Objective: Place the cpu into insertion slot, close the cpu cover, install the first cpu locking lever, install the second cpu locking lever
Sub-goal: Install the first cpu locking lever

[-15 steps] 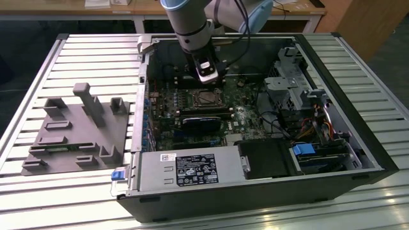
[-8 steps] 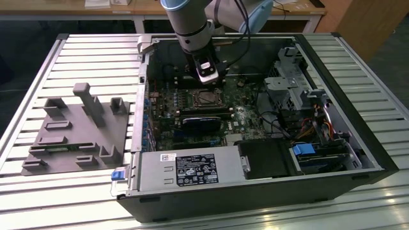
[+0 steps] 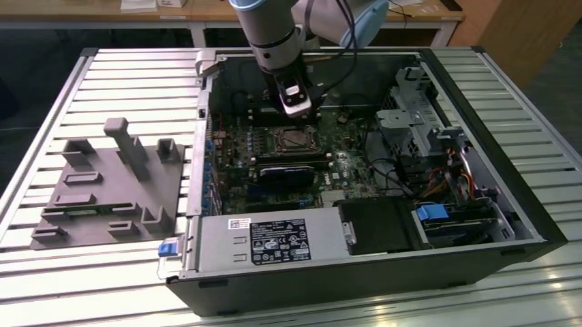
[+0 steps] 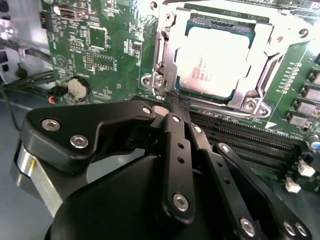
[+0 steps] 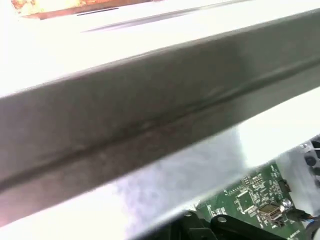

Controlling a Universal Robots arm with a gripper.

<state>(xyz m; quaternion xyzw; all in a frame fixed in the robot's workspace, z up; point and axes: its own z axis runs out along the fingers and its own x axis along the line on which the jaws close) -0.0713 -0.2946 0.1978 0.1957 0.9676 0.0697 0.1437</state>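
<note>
Silver cover: the cover (image 4: 220,50) lies flat over the cpu (image 4: 216,61), and you can see the pale top of the chip through its square window.
Cpu: it sits inside the slot (image 3: 293,139) on the green board (image 4: 100,45), in the middle of the open case (image 3: 509,204).
Gripper: the gripper (image 4: 177,102) hangs low over the board, its tip right at one corner of the cover, close to a thin silver lever (image 4: 159,60) along the cover's edge.
Fingers: they look pinched together at the tip, with no gap you can see and nothing held between them.
Touching or not: you cannot tell if the tip rests on the lever or just sits next to it.
Step now: this looks like the lever part of the job, since the chip is in and the cover is down.
How to do it well: move slowly, push only on the lever, and keep the tip off the chip and off the long black slots (image 4: 250,142) just beside it.
Watch for: the lever can slip off a thin tip, so keep the push straight and gentle.
</note>
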